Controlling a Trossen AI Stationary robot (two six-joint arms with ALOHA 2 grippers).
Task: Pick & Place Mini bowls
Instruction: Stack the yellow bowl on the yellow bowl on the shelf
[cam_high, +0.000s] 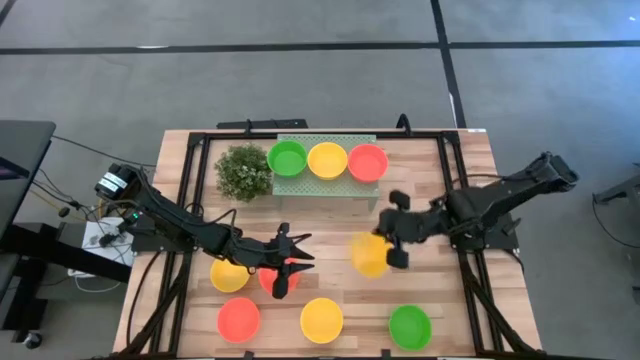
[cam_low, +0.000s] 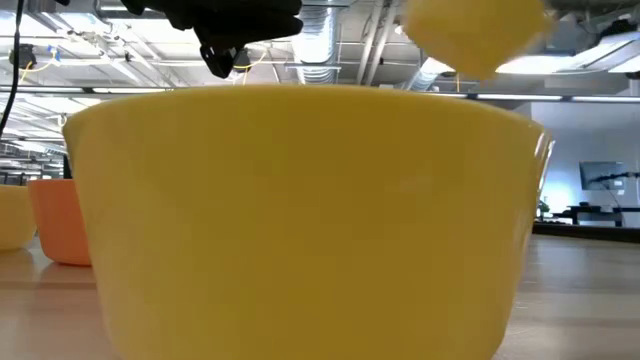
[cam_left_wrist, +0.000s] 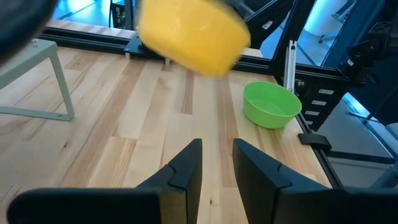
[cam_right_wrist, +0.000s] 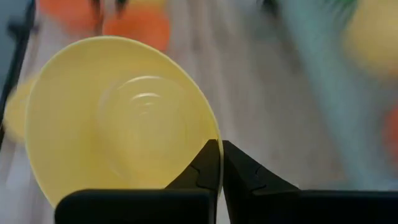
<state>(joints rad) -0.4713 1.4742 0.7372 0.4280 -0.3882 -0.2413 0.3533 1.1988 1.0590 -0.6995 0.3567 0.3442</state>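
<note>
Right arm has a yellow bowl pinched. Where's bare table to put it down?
Right gripper holds the yellow bowl. Free: bare wood below it, between the front yellow bowl and green bowl. Crowded: the tray with three bowls, and front-left around the left gripper.

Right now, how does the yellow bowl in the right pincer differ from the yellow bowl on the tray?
The held yellow bowl hangs tilted above the table, its rim pinched by the right pincer. The tray's yellow bowl sits upright and untouched between the green bowl and the red-orange bowl. Both look the same colour and size.
</note>
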